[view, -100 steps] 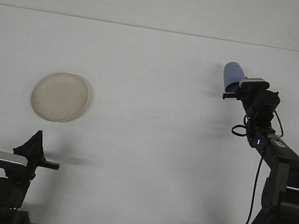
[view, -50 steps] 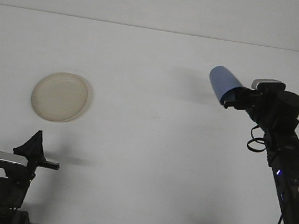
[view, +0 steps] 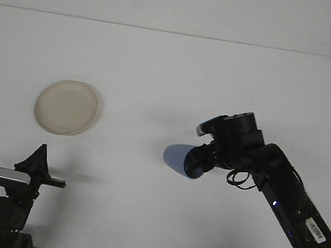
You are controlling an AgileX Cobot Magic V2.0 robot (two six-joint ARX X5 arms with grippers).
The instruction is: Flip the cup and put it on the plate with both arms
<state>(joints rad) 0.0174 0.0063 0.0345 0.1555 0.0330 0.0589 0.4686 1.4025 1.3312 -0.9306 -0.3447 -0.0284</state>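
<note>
**Cup travelling toward the middle for a handover**

On the left, we are keeping our left gripper (view: pixel 40 158) low at the near edge of the table (view: pixel 161 67), parked below the plate (view: pixel 66 107). Its dark fingers are converging to a peak in this view, so we are reading them as together and holding nothing. We judge it is waiting here so it can take the cup once it comes within reach, since the plate is lying on its side of the table.

Moving right, the blue cup (view: pixel 179 159) is hanging in the air near the table's centre, lying on its side, well apart from the plate. Our right gripper (view: pixel 200 160) is clamping it by the end nearest the wrist, the rounded end pointing left toward the waiting arm.

Compared with half a second ago, we are seeing the right arm swung down and leftward from the far right, while the left arm and plate are sitting unchanged.
</note>
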